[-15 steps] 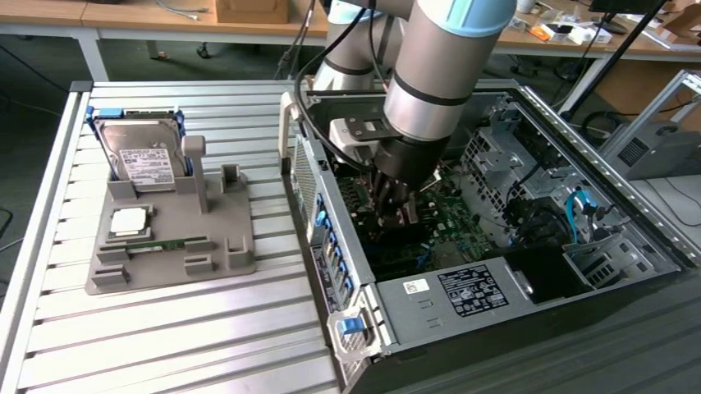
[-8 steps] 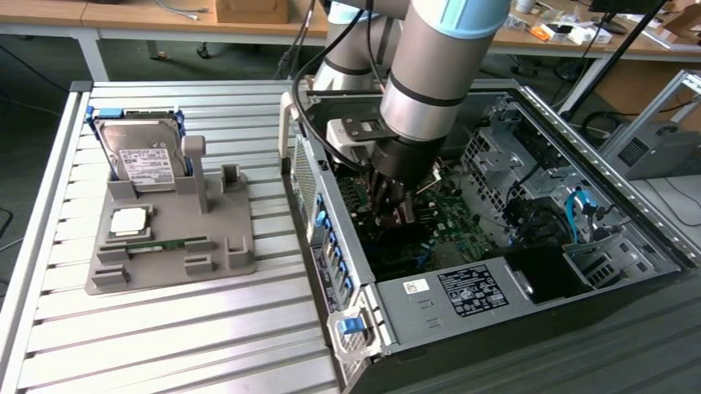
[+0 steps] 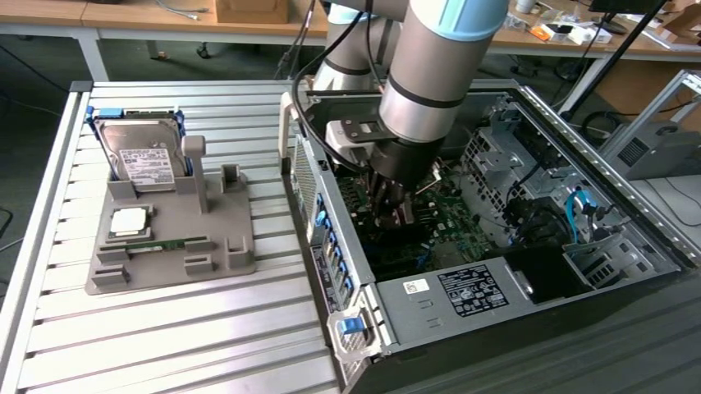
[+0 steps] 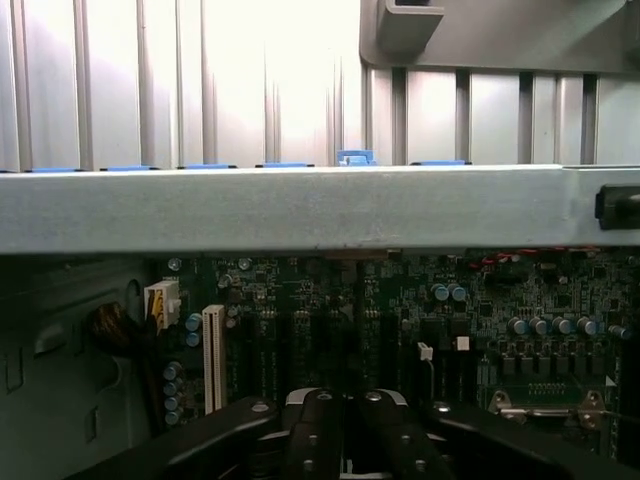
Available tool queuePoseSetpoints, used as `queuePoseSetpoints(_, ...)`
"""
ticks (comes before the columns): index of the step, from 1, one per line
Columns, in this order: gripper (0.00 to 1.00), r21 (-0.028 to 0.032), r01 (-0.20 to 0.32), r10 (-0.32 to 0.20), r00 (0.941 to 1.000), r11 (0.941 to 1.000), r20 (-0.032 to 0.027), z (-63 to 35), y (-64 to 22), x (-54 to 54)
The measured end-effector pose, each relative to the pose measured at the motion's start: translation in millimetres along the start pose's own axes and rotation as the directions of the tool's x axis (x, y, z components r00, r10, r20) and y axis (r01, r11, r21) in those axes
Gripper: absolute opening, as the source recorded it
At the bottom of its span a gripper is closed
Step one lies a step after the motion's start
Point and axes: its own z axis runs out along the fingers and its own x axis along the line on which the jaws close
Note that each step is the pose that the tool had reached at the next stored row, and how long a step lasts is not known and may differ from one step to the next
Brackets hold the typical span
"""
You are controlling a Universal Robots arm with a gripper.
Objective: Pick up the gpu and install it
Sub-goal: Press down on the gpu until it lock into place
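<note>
Claw [image 3: 392, 215] pressed together, down inside the open PC case [image 3: 613, 246], directly over the motherboard [image 4: 400, 310]. GPU not identifiable; whether a card is pinched, cannot tell. Hard drive [image 3: 146, 160] on grey holder [image 3: 219, 246] at nine o'clock, on the bench [image 3: 164, 345].

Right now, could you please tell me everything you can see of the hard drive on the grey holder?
The hard drive is a silver metal box with a white printed label on its upturned face and blue plastic pieces along its edges. It leans back in a slot at the far end of the grey holder, which lies on the slatted table at the exterior view's left. Only the holder touches it.
</note>
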Motion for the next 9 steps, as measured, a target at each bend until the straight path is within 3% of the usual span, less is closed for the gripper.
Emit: queuePoseSetpoints(9, 0.11, 0.0001, 0.0, 0.0, 1.0, 1.0, 0.0002, 0.6, 0.0, -1.8)
